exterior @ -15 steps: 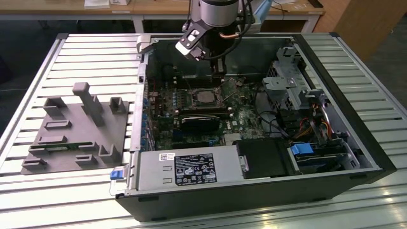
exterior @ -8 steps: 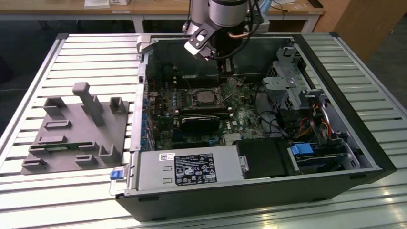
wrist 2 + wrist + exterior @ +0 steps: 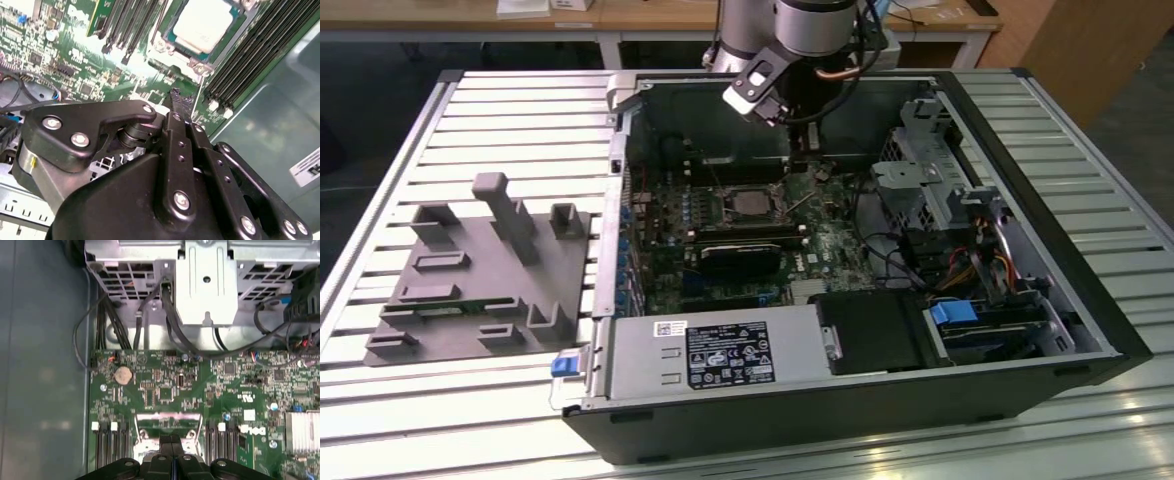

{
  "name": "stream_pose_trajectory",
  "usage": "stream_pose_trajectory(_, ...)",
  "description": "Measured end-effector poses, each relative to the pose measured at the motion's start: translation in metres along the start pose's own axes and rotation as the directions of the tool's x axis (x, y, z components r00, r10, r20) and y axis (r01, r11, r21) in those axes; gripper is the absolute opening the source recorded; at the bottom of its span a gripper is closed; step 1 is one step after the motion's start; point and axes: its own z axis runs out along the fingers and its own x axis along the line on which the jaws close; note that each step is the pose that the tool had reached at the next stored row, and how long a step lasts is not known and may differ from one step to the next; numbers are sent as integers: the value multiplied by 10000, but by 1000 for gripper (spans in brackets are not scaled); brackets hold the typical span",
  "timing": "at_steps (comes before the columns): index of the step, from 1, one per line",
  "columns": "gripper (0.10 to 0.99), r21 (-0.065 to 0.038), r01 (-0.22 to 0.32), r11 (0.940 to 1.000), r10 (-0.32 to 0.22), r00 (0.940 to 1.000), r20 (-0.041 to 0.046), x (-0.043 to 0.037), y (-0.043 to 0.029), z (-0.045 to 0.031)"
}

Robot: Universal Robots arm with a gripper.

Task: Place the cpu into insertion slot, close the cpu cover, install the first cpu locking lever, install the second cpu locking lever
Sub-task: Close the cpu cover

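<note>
Sitting flat in the insertion slot, the cpu shows a smooth, pale silvery-grey square top with rounded corners. A thin bright metal frame, the cpu cover, lies around its edge; whether it is locked down I cannot tell. Around the socket spreads the green circuit board, dotted with small parts and a round coin cell, with long narrow black memory slots on either side. The board lies inside a dark metal computer case on a ribbed, slatted table. The arm reaches down into the case, its matte black gripper pointing at the board just beside the socket, its fingers pressed together and holding nothing.
</note>
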Motion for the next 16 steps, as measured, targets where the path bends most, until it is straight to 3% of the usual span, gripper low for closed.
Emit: stream_pose_trajectory(16, 106, -1, -38, 10000, 38, 10000, 16, 21, 312, 23)
